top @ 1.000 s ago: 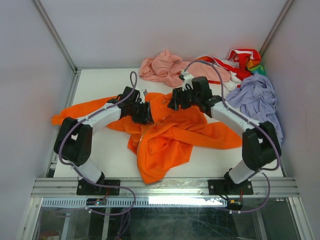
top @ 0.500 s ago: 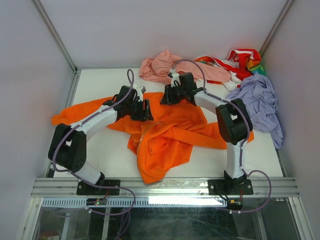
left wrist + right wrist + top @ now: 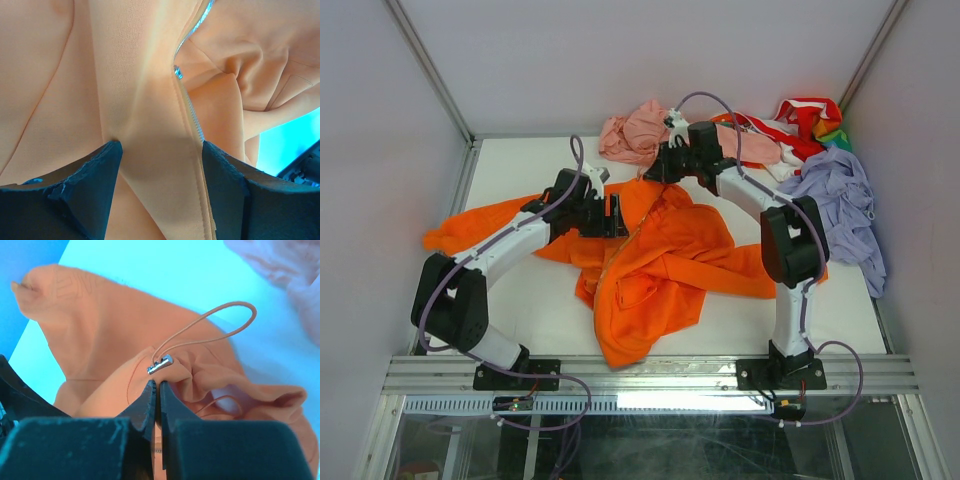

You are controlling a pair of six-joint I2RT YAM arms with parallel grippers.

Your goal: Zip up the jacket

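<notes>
The orange jacket lies crumpled across the middle of the table, one sleeve reaching left. My left gripper hovers over its upper middle. In the left wrist view it stands open, a flat strip of fabric and the zipper teeth lying between its fingers. My right gripper sits at the jacket's far edge. In the right wrist view it is shut, pinching a fold of jacket fabric just below a small metal toggle with a looped cord.
A pale pink garment lies at the back, just behind the right gripper. A lilac garment is heaped at the right and a red multicoloured one in the far right corner. Enclosure walls stand on three sides.
The right arm has stretched toward the back and left, and its jaws have closed on the jacket's far edge. The left gripper has opened wider over the zipper.
</notes>
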